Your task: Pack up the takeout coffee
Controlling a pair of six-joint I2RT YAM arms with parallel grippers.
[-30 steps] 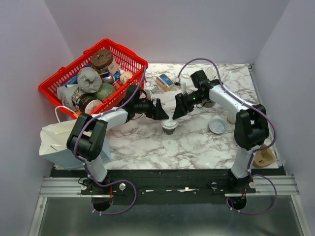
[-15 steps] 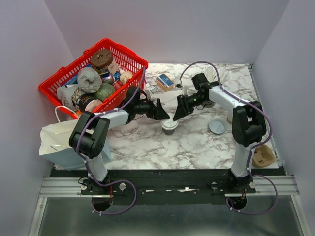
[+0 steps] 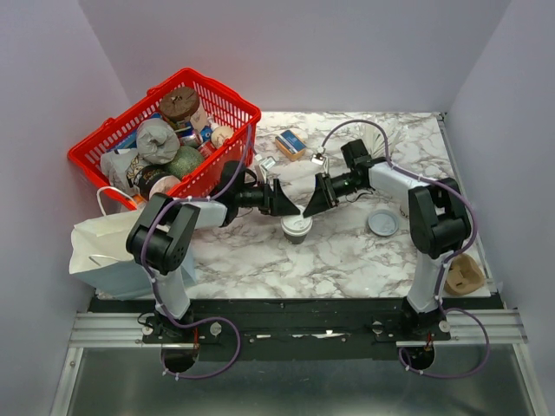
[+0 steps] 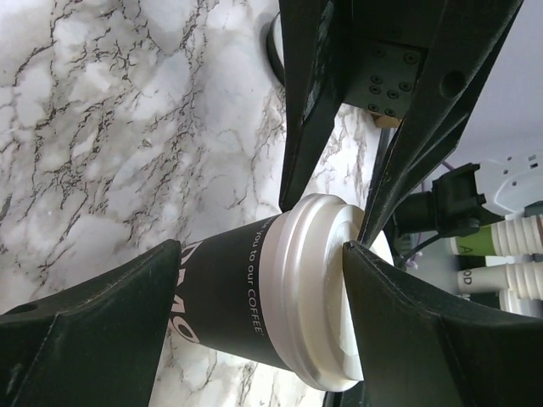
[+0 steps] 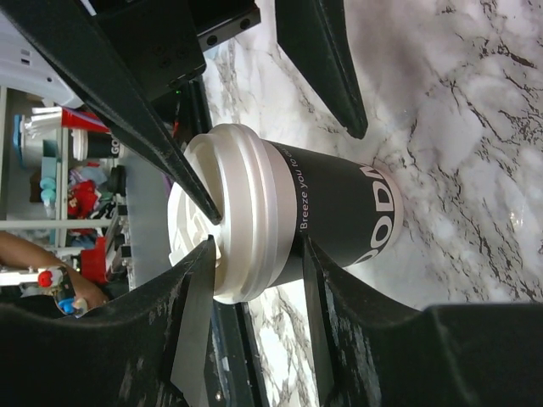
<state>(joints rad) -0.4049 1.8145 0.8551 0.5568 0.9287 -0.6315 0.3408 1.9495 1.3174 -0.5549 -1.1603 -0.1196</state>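
On the white marble counter (image 3: 347, 251), the left tool (image 3: 286, 201) and right tool (image 3: 314, 201) face each other, the left spread open and the right gripping a cup. The dark brown paper coffee cup with round white plastic lid (image 3: 297, 227) stands upright at their fingertips, near mid-counter.

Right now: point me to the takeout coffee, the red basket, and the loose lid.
takeout coffee (image 3: 297, 225): top external view, centre of its white lid.
red basket (image 3: 221, 90): top external view, far rim.
loose lid (image 3: 382, 223): top external view, centre of the disc.
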